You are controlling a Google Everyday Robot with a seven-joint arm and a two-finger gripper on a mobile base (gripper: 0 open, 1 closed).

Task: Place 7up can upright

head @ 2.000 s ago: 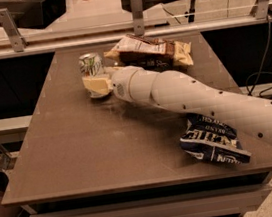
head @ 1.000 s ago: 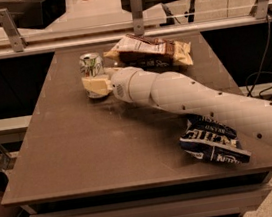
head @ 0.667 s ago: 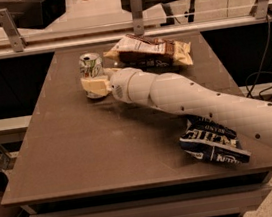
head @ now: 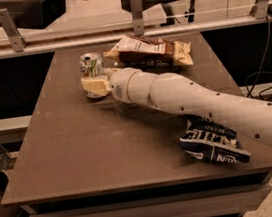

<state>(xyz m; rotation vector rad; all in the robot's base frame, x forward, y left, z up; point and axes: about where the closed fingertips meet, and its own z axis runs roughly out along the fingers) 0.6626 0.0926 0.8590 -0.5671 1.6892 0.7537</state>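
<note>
At the upper left of the worktop (head: pixel 82 153) we see the can (head: pixel 91 65) standing upright, its silver top facing up and its base looking as if it rests on the surface. Set against the views from the last two seconds, we find almost nothing different: the can holds the same spot and the same upright pose, with at most a slight shift of the wrist.

The gripper (head: pixel 93 85) sits at the can's lower half. One cream jaw crosses the front of the can and the other is hidden behind it, and we read the jaws as opening to let the can go. The arm (head: pixel 190 98) runs from there down to the right edge of the frame.

To us this stillness suggests the placing itself is done and the release is under way. We judge that the jaws need to open cleanly and back away without nudging the can, since a light can tips easily.

Just right of the can, the brown bag (head: pixel 148 52) lies near the wrist but apart from the can. The blue bag (head: pixel 213 145) lies at the lower right, well apart.
</note>
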